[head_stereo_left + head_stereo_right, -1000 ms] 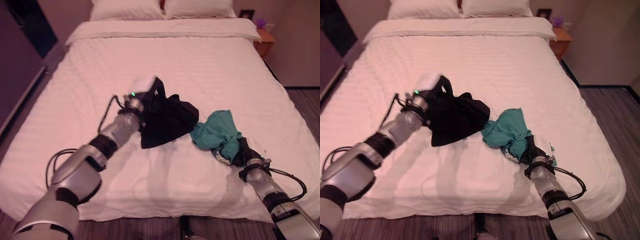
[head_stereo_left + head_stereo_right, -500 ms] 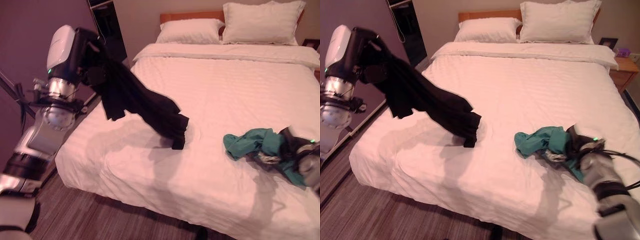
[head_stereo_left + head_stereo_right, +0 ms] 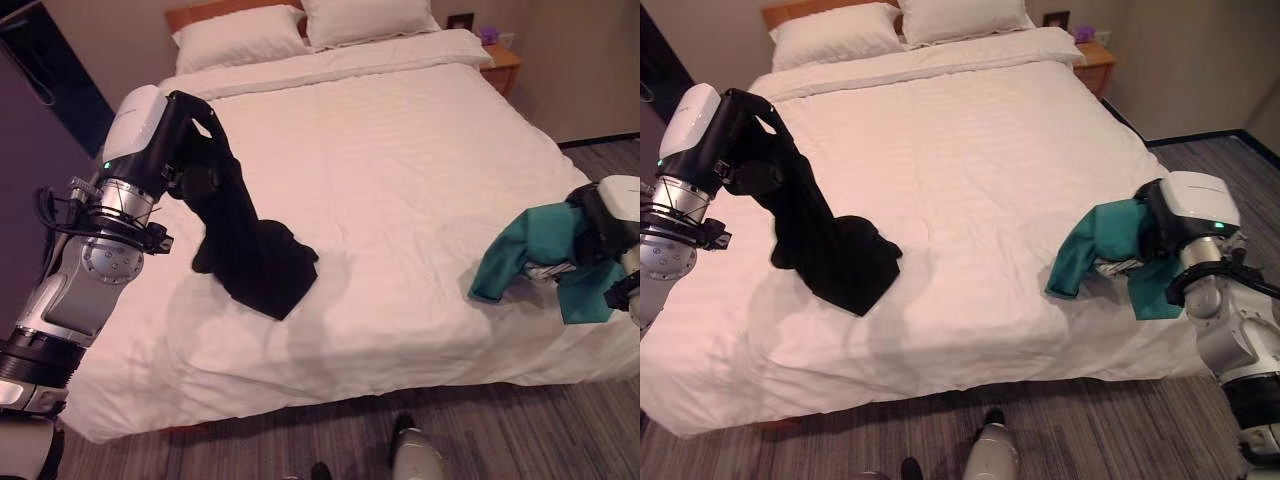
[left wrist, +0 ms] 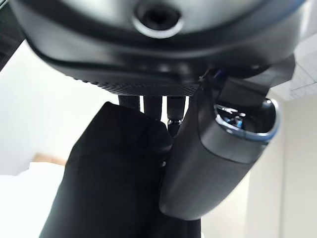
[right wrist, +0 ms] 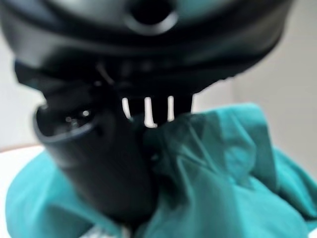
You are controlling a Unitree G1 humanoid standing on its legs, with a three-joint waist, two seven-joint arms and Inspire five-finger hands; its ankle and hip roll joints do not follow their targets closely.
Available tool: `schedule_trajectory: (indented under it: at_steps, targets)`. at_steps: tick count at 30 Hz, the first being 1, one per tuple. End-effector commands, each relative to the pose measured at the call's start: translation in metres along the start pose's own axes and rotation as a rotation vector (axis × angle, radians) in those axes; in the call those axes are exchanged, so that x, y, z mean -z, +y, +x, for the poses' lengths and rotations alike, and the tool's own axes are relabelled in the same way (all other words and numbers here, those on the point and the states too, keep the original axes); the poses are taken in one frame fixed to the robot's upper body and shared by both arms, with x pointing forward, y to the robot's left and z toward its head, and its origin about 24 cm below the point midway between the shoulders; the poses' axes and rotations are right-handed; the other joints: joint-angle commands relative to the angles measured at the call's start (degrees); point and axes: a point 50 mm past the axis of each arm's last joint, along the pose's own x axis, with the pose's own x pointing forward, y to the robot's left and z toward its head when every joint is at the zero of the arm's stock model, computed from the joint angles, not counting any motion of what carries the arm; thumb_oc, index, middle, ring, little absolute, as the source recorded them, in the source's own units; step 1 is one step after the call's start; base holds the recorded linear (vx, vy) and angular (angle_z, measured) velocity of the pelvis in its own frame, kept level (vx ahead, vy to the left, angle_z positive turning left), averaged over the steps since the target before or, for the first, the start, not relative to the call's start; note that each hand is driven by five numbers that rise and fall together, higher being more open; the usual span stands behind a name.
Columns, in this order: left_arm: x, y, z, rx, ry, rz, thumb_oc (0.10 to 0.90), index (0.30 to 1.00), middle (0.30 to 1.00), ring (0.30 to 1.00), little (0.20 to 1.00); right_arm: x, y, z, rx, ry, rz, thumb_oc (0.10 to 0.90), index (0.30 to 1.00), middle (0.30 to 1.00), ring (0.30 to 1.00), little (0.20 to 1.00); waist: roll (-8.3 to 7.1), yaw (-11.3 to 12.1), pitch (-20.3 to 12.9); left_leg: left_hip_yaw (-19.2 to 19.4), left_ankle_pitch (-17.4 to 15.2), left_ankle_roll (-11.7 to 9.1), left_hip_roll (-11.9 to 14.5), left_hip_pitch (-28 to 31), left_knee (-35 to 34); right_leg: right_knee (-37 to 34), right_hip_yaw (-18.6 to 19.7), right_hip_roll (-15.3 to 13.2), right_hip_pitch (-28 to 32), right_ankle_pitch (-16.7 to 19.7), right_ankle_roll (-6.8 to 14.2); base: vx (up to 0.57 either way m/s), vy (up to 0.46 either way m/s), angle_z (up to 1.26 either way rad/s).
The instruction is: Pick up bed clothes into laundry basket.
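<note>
Bed (image 3: 400,200): a wide mattress is covered by a white sheet with faint woven stripes, lightly creased near the middle; it serves as the landmark here.
Left hand (image 3: 195,150): it is raised above the bed's left edge, with its fingers (image 4: 153,106) and thumb clamped on the black garment.
Black garment (image 3: 245,250): a soft, matte dark cloth is seen hanging in a long fold from the left hand, its lower end crumpled in a heap on the bed's left half.
Right hand (image 3: 1160,225): it is held at the bed's right edge, with fingers and thumb closed round the teal garment.
Teal garment (image 3: 1105,245): a thin, wrinkled green-blue fabric is bunched in the right hand, one flap drooping to the sheet at the bed's right side.
Pillows (image 3: 300,25): two plump white cushions are set at the bed's head.
</note>
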Motion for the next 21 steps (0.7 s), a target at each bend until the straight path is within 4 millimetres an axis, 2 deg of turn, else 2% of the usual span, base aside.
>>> schedule_trajectory:
  at_steps: [1, 2, 3, 5, 6, 8, 9, 10, 12, 13, 15, 16, 17, 18, 19, 21]
  targets:
    - [-0.02, 0.065, 0.009, -0.301, -0.104, 0.007, 0.4, 0.3, 0.3, 0.3, 0.3, -0.013, -0.098, 0.016, 0.367, -0.057, -0.081, 0.4, 0.3, 0.3, 0.3, 0.3, -3.65, 7.2, -12.8, -5.8, 5.8, -2.9, -3.8, -8.1, -8.5, -29.8, -1.2, 1.2, 21.3, 7.2, -0.1, -0.33, -0.267, -0.89]
    - [-0.017, 0.064, 0.004, -0.321, -0.098, -0.046, 0.4, 0.3, 0.3, 0.3, 0.3, -0.013, -0.1, 0.019, 0.367, -0.05, -0.068, 0.4, 0.3, 0.3, 0.3, 0.3, -4.93, 8.2, -14.6, -5.2, 6.2, -4.2, -3.7, -8.9, -8.5, -44.0, -2.5, 3.2, 27.0, 1.0, 0.0, -0.2, -0.16, -0.5]
    - [-0.017, 0.064, 0.003, -0.323, -0.096, -0.046, 0.4, 0.3, 0.3, 0.3, 0.3, -0.014, -0.1, 0.019, 0.367, -0.052, -0.069, 0.4, 0.3, 0.3, 0.3, 0.3, -4.75, 8.3, -14.6, -5.0, 6.6, -4.3, -3.5, -9.0, -8.5, -44.8, -2.4, 3.4, 27.1, 1.7, -0.2, -0.36, -0.238, -0.41]
    - [-0.015, 0.061, 0.002, -0.352, -0.092, -0.103, 0.4, 0.3, 0.3, 0.3, 0.3, -0.018, -0.099, 0.024, 0.365, -0.064, -0.06, 0.4, 0.3, 0.3, 0.3, 0.3, -4.47, 8.9, -14.8, -5.0, 8.5, -5.1, -2.8, -10.4, -7.6, -52.7, -1.6, 5.0, 28.5, 2.0, -0.5, -0.36, -0.178, -0.35]
    - [-0.012, 0.06, 0.002, -0.362, -0.077, -0.116, 0.4, 0.3, 0.3, 0.3, 0.3, -0.021, -0.102, 0.026, 0.369, -0.074, -0.048, 0.4, 0.3, 0.3, 0.3, 0.3, -4.26, 9.1, -13.9, -5.5, 9.4, -5.3, -2.3, -11.8, -5.8, -52.8, -0.1, 5.8, 28.4, 1.6, -1.1, -0.39, -0.207, -0.49]
    - [-0.018, 0.055, 0.006, -0.394, -0.1, -0.186, 0.4, 0.3, 0.3, 0.3, 0.3, -0.022, -0.105, 0.028, 0.389, -0.073, -0.013, 0.4, 0.3, 0.3, 0.3, 0.3, -4.24, 9.1, -11.3, -8.6, 8.8, -6.8, -2.1, -15.8, 5.0, -52.9, -0.6, 5.5, 28.0, 1.9, -2.7, -0.42, -0.178, -0.69]
    - [-0.018, 0.055, 0.007, -0.397, -0.102, -0.186, 0.4, 0.3, 0.3, 0.3, 0.3, -0.022, -0.107, 0.028, 0.393, -0.072, -0.014, 0.4, 0.3, 0.3, 0.3, 0.3, -3.95, 9.1, -11.3, -8.8, 8.7, -6.8, -1.8, -16.6, 6.0, -53.1, -0.7, 5.8, 27.7, 2.3, -2.8, -0.66, -0.165, -0.66]
    - [-0.033, 0.045, 0.017, -0.407, -0.15, -0.269, 0.4, 0.3, 0.3, 0.3, 0.3, -0.026, -0.11, 0.029, 0.412, -0.083, -0.006, 0.4, 0.3, 0.3, 0.3, 0.3, -4.88, 7.7, -8.8, -12.4, 8.5, -8.7, -1.6, -19.9, 18.1, -53.7, -1.2, 5.2, 27.0, 4.5, -3.8, -0.64, -0.152, -0.64]
    - [-0.042, 0.029, 0.025, -0.39, -0.163, -0.337, 0.4, 0.3, 0.3, 0.3, 0.3, -0.031, -0.104, 0.028, 0.415, -0.101, 0.018, 0.4, 0.3, 0.3, 0.3, 0.3, -5.76, 5.4, -7.6, -14.5, 6.7, -9.4, -0.2, -20.7, 27.2, -53.6, 0.0, 5.1, 25.5, 5.5, -4.8, -0.65, -0.118, -0.18]
    - [-0.045, 0.024, 0.028, -0.38, -0.165, -0.357, 0.4, 0.3, 0.3, 0.3, 0.3, -0.031, -0.104, 0.026, 0.421, -0.102, 0.012, 0.4, 0.3, 0.3, 0.3, 0.3, -5.82, 3.9, -7.9, -15.0, 6.6, -9.1, 1.1, -19.5, 27.0, -53.7, 0.3, 5.1, 24.5, 5.9, -4.7, -0.41, 0.047, -0.42]
    - [-0.058, 0.016, 0.037, -0.366, -0.192, -0.386, 0.4, 0.3, 0.3, 0.3, 0.3, -0.028, -0.103, 0.021, 0.431, -0.102, -0.004, 0.4, 0.3, 0.3, 0.3, 0.3, -4.84, 0.8, -9.1, -16.9, 6.9, -9.7, 6.3, -14.6, 21.3, -53.7, 1.1, 5.5, 22.4, 6.3, -3.5, -0.25, 0.213, -0.6]
    - [-0.064, 0.01, 0.043, -0.353, -0.202, -0.404, 0.4, 0.3, 0.3, 0.3, 0.3, -0.024, -0.103, 0.016, 0.437, -0.097, -0.022, 0.4, 0.3, 0.3, 0.3, 0.3, -3.99, -0.5, -9.8, -17.2, 8.4, -10.7, 10.5, -9.9, 14.2, -53.7, 1.7, 6.1, 21.9, 6.3, -2.6, -0.14, 0.293, -0.24]
    - [-0.066, 0.004, 0.047, -0.331, -0.197, -0.412, 0.4, 0.3, 0.3, 0.3, 0.3, -0.022, -0.104, 0.014, 0.445, -0.094, -0.04, 0.4, 0.3, 0.3, 0.3, 0.3, -3.3, -2.0, -10.6, -17.2, 8.5, -11.3, 12.8, -8.0, 8.8, -53.8, 2.0, 5.9, 21.2, 6.3, -1.4, -0.05, 0.174, -0.25]
    - [-0.068, 0.003, 0.049, -0.327, -0.202, -0.415, 0.4, 0.3, 0.3, 0.3, 0.3, -0.019, -0.103, 0.012, 0.444, -0.087, -0.04, 0.4, 0.3, 0.3, 0.3, 0.3, -3.34, -1.3, -10.5, -16.6, 9.3, -11.5, 13.1, -6.4, 6.6, -53.9, 2.2, 6.2, 21.5, 6.2, -1.5, -0.08, 0.168, -0.39]
    - [-0.074, -0.012, 0.055, -0.272, -0.2, -0.433, 0.4, 0.3, 0.3, 0.3, 0.3, 0.0, -0.104, 0.002, 0.439, -0.032, -0.144, 0.4, 0.3, 0.3, 0.3, 0.3, -2.0, -4.4, -12.3, -13.0, 6.2, -11.9, 13.6, -1.7, -7.3, -53.9, 2.6, 5.2, 19.5, 7.3, 1.3, -0.15, 0.102, -0.49]
    - [-0.091, -0.016, 0.069, -0.261, -0.222, -0.43, 0.4, 0.3, 0.3, 0.3, 0.3, -0.001, -0.116, -0.004, 0.479, -0.043, -0.161, 0.4, 0.3, 0.3, 0.3, 0.3, -1.25, -7.0, -12.9, -9.4, 1.7, -13.0, 11.7, -1.0, -8.5, -53.9, 2.2, 3.1, 16.6, 10.7, 2.5, -0.35, 0.209, -0.33]
